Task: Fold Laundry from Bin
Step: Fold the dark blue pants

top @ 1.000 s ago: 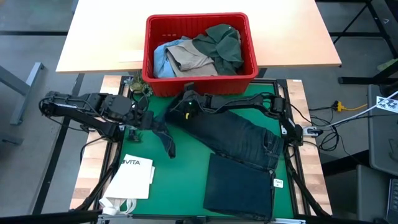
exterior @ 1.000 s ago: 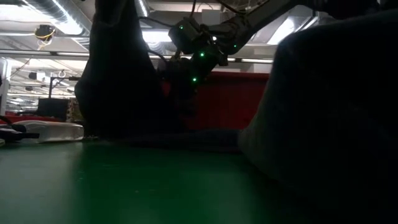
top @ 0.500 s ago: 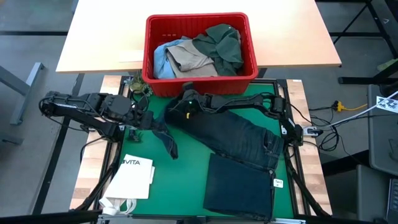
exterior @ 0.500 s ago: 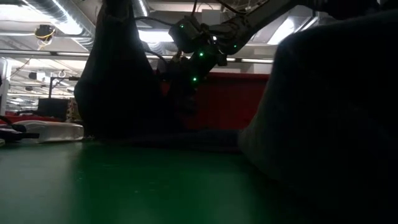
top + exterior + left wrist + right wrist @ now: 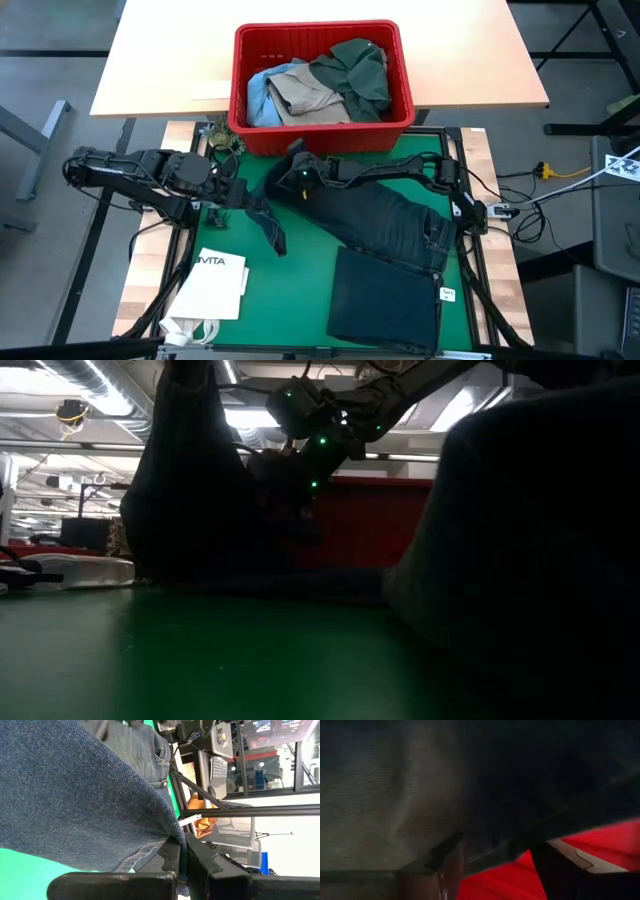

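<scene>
Right now the dark jeans (image 5: 385, 225) lie spread across the green mat (image 5: 300, 280) on the worktop, the leg end raised at both grippers and the waist end flat toward the mat's right side. Just beside their lower edge sits a dark folded garment (image 5: 385, 297).

At the mat's left side the left gripper (image 5: 243, 196) has its fingers (image 5: 172, 855) closed on a hem of the jeans; the left wrist view shows blue-grey denim pinched between them, stitching and all. From that hold a narrow strip of cloth hangs down onto the mat.

Over near the mat's far edge, just in front of the bin, the right gripper (image 5: 296, 152) is lifted above the worktop. Its fingers (image 5: 445, 857) stand wide apart (the right wrist view shows dark fabric lying across them, red plastic behind), and I cannot tell whether they truly clamp the cloth.

Beyond the mat stands the red bin (image 5: 323, 128), holding a dark green shirt (image 5: 358, 72), a khaki garment (image 5: 305, 92) and a light blue piece (image 5: 259, 98).

A white paper bag (image 5: 210, 290) lies at the mat's near left corner.
</scene>
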`<state>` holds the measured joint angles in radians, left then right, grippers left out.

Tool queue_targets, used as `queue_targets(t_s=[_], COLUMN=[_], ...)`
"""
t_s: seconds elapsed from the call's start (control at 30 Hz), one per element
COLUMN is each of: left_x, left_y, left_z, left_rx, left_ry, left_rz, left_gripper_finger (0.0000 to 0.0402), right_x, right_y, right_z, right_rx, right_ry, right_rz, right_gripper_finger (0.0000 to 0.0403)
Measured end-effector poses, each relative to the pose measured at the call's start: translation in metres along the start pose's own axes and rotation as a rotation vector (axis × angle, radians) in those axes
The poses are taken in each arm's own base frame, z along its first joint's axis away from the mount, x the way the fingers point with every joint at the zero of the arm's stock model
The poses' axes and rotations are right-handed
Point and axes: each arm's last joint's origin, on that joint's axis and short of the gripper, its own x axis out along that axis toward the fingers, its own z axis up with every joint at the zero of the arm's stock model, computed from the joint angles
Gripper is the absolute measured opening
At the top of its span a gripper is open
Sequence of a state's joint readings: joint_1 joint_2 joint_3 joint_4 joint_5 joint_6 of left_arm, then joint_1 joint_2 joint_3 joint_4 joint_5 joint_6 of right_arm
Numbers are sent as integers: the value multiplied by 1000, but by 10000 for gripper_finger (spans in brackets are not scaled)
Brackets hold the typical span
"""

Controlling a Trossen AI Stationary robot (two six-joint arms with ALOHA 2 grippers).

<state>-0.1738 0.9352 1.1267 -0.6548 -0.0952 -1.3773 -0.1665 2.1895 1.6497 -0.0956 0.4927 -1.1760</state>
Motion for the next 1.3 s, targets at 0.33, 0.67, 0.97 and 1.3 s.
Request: queue_targets(t_s=[0.33, 0.67, 0.97, 1.3], left_x=[0, 0, 3, 42], left_y=[0, 1, 1, -1], left_z=[0, -1, -3, -4], left_rx=[1, 4, 66, 106], left_ry=[1, 4, -44, -50], left_rz=[4, 12, 35, 90], left_gripper_finger=[9, 9, 9, 9], right_x=[-9, -39, -79, -155], right_y=[-1, -33, -38, -63], right_z=[2, -3, -15, -41], right_rx=[-133, -91, -94, 61], right_ry=[163, 63, 65, -81], right_rz=[-49, -77, 108, 291], right_gripper_finger=[218, 218, 218, 218])
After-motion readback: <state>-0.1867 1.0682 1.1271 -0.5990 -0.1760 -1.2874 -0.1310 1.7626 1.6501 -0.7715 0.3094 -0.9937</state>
